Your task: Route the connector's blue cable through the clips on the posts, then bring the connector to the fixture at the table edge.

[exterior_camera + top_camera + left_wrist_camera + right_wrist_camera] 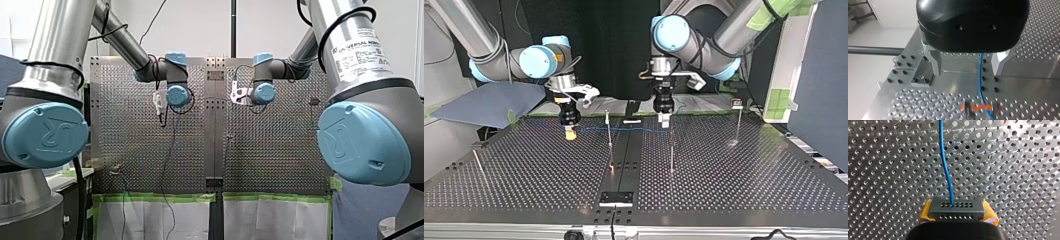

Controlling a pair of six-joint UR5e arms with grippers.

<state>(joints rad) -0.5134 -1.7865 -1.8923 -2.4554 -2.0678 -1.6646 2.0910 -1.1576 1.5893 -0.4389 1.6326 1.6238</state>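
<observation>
My right jaws clamp the one connector (956, 210); my left jaws gape around one blue cable (980, 80); four posts (609, 128) stand.

In the top view the cable (639, 129) crosses a post (609, 134) left to right. The fixture (615, 198) sits nearer, at the table's (524, 175) edge.
</observation>
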